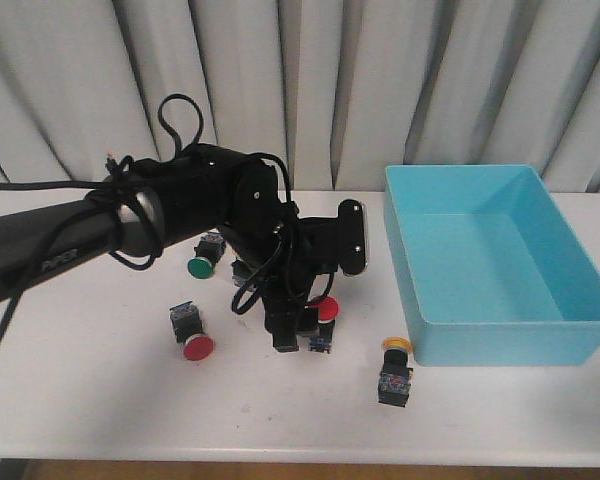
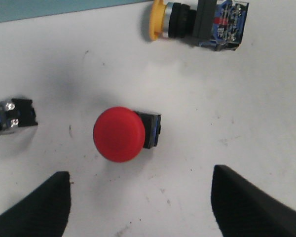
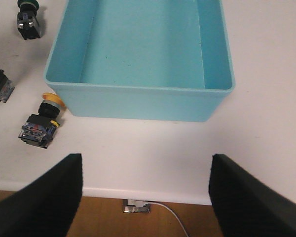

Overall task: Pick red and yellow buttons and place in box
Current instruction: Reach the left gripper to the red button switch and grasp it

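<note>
Left wrist view: red button (image 2: pixel 119 134) lies on its side on the bench (image 2: pixel 227 108), just ahead, centred between the left hand's (image 2: pixel 138 205) spread-apart fingers (image 2: pixel 37 207).

Lighting even and bright, diffuse from overhead; the white tabletop (image 1: pixel 130 400) nearly washes out in front view. Shadows soft: faint grey smudge beside the round red mushroom-cap button (image 2: pixel 117 134) in left wrist view. Front view slightly soft and noisy. Dark gripper fingers (image 3: pixel 44 202) blur out of focus in both wrist views. No hard glare.
</note>
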Controlling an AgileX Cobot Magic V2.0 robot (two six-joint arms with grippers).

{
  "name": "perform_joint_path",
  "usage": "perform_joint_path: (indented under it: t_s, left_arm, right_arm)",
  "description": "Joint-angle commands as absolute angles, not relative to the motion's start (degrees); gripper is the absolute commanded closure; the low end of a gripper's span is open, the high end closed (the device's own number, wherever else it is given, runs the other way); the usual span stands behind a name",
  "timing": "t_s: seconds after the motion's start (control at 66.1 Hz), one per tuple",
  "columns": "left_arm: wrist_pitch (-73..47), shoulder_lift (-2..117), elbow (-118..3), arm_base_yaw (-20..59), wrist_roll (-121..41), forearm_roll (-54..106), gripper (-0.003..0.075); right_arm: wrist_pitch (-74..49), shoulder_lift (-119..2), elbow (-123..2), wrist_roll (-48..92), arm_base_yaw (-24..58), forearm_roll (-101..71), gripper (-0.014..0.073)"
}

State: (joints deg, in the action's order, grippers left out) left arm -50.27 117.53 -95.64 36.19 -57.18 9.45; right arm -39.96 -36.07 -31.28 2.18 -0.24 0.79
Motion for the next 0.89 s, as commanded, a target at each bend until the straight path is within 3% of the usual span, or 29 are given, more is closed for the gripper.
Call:
perform_joint_path:
  t_s: [0.0, 0.393, 0.666, 0.878]
  left_arm:
    - [-50.7, 117.2, -101.0, 36.5, -59.1, 11.4, 0.0162]
    - [-56.2, 128.7, -113.2, 36.2, -60.2, 11.3, 0.0162]
    - [-56.6, 132.4, -114.4, 34.9, -60.2, 12.6, 0.0166]
    - [-56.5, 133.4, -114.4, 34.9, -61.8, 14.4, 0.0211]
  right_arm:
    - [-36.8, -36.4, -33.2, 2.7, -0.4, 1.2, 0.0085]
    - [-36.8, -36.4, -33.2, 2.7, -0.4, 1.2, 0.0085]
    - [-37.0, -36.4, -33.2, 2.7, -0.4, 1.2, 0.0085]
    - [-37.4, -36.4, -33.2, 2.7, -0.4, 1.2, 0.0085]
